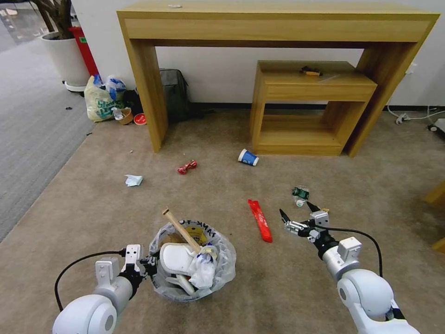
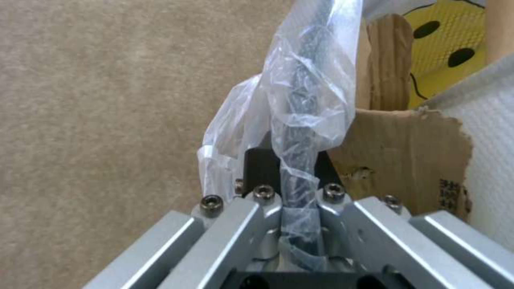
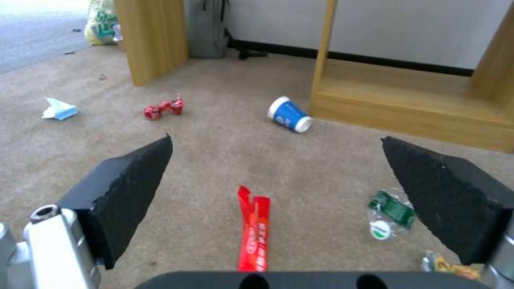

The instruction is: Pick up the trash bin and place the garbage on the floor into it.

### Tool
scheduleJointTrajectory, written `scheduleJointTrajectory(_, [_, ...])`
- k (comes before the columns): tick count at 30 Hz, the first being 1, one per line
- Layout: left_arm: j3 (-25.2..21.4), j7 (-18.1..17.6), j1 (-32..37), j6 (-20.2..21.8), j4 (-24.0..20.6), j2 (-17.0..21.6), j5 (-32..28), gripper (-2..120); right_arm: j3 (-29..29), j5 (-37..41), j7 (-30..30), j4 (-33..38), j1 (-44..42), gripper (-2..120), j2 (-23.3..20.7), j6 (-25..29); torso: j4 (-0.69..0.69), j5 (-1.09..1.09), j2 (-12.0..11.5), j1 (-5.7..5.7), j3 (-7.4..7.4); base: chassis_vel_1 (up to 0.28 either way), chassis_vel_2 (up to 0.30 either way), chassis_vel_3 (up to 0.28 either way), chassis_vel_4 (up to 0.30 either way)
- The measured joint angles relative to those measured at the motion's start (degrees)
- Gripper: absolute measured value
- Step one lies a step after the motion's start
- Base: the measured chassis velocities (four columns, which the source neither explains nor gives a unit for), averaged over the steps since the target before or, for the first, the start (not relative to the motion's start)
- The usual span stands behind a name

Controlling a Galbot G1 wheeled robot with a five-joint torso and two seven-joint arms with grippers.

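Over the beige floor (image 1: 92,208): left gripper (image 2: 297,208) clamped on trash bin (image 1: 160,273) rim, right gripper (image 1: 299,214) spread wide above red wrapper (image 1: 260,220).
Could tip the overfilled bin or tear its liner; could miss the flat wrapper against carpet.

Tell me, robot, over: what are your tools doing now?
Left tool shut on trash bin rim. Right tool open above long red wrapper. Nothing between them, over.
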Motion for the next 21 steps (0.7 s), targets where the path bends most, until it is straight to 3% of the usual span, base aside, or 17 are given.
scheduleJointTrajectory(21, [-0.41,0.70,0.18,0.00,-0.49,-0.04,0.25,0,1.45,-0.42,-0.75,0.85,-0.75,100,2.99,0.53,0.00,0.00,0.00,0.00,0.00,-0.026,-0.018,0.022,0.013])
